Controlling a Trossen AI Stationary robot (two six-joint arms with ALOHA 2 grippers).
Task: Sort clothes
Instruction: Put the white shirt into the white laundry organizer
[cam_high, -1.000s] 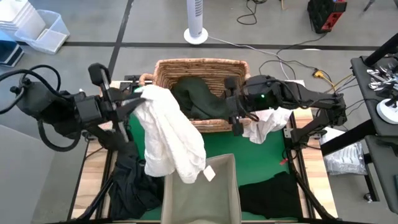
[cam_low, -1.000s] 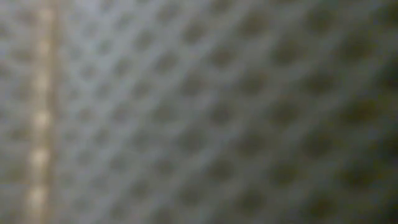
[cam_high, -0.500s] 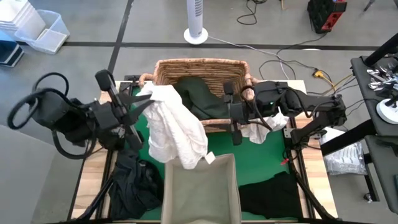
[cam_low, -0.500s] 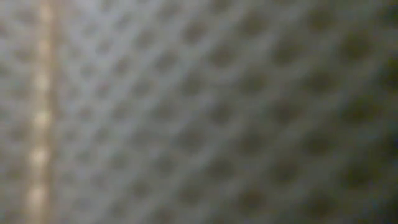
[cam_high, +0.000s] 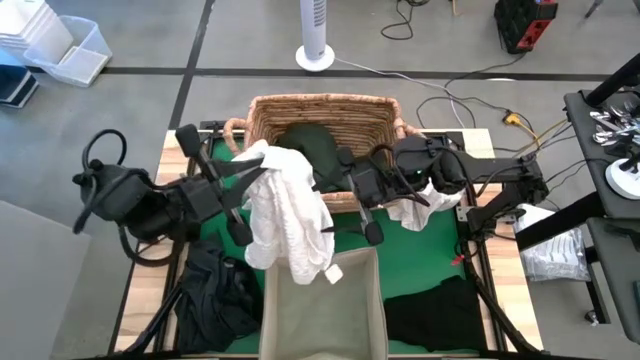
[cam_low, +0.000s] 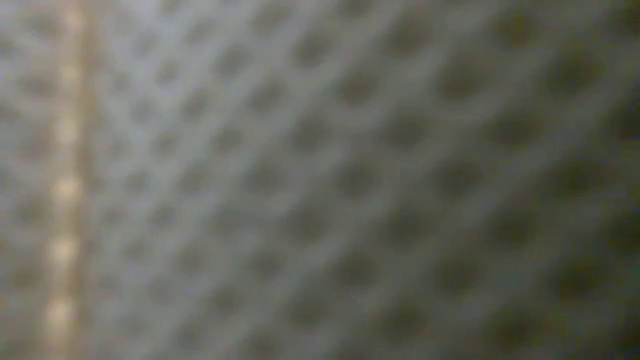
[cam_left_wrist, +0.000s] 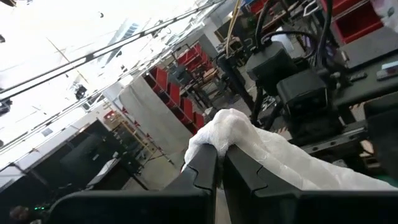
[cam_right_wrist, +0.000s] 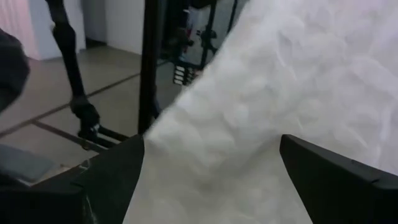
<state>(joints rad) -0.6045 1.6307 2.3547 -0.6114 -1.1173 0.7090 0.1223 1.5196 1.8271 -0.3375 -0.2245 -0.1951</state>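
Our left gripper (cam_left_wrist: 219, 163) has its fingers pressed together on a fold of the white garment (cam_high: 288, 215), held raised over the green mat (cam_high: 410, 255) in front of the wicker basket (cam_high: 322, 115). Our right gripper (cam_high: 366, 210) reaches in from the other side with its fingers spread wide, the cloth just ahead of them but ungripped. The wrist and high views show that pinch and that gap; the low view is a blur of mesh. A dark garment (cam_high: 318, 152) lies in the basket, another white one (cam_high: 425, 205) beside it, black ones (cam_high: 215, 295) nearer us. We can read no writing.
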